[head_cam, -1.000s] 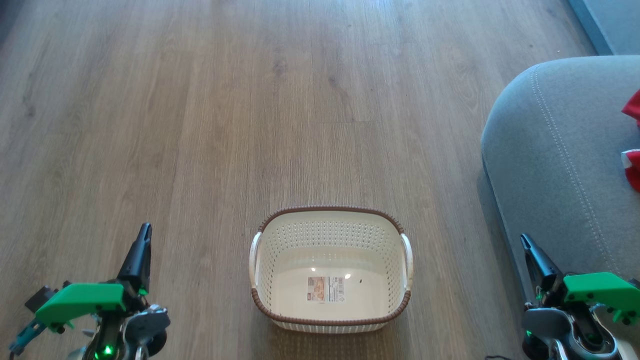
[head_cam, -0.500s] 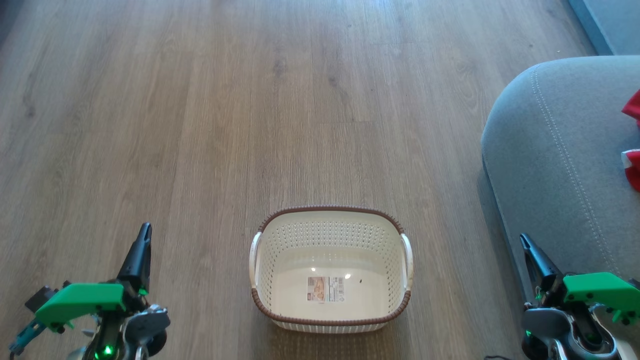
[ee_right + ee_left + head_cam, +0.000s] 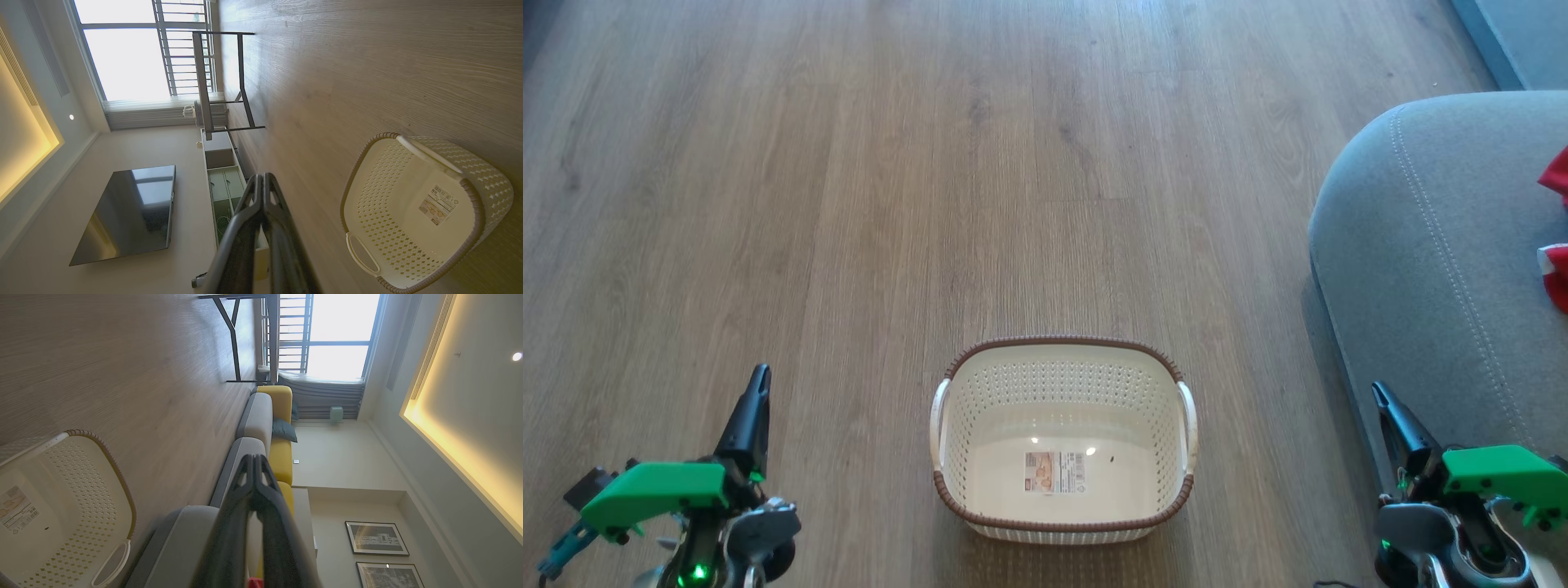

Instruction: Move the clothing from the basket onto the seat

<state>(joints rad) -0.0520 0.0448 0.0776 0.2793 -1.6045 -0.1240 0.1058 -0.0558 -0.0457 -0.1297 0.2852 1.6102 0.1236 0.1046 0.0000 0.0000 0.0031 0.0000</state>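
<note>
Pale wood-look plank floor (image 3: 931, 163) runs to a far wall with a tall, bright window (image 3: 335, 330), its curtains (image 3: 322, 396) drawn to the sides. A black metal-framed table (image 3: 222, 81) stands near it. On the left wall a dark television (image 3: 126, 212) hangs above a low cabinet (image 3: 222, 179). On the right, a yellow sofa back (image 3: 282, 404) holds 2 teal cushions (image 3: 284, 430), with 2 framed pictures (image 3: 376, 537) higher up. Warm cove lighting (image 3: 449, 416) edges the ceiling.

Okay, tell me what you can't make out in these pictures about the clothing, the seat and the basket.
Clothing: head view, cut by the right edge; only red scraps show, so garment count is unknown.
Seat: head view, the right edge cuts it off; full extent hidden.
Label on the basket floor: all views, print too small to read.
</note>
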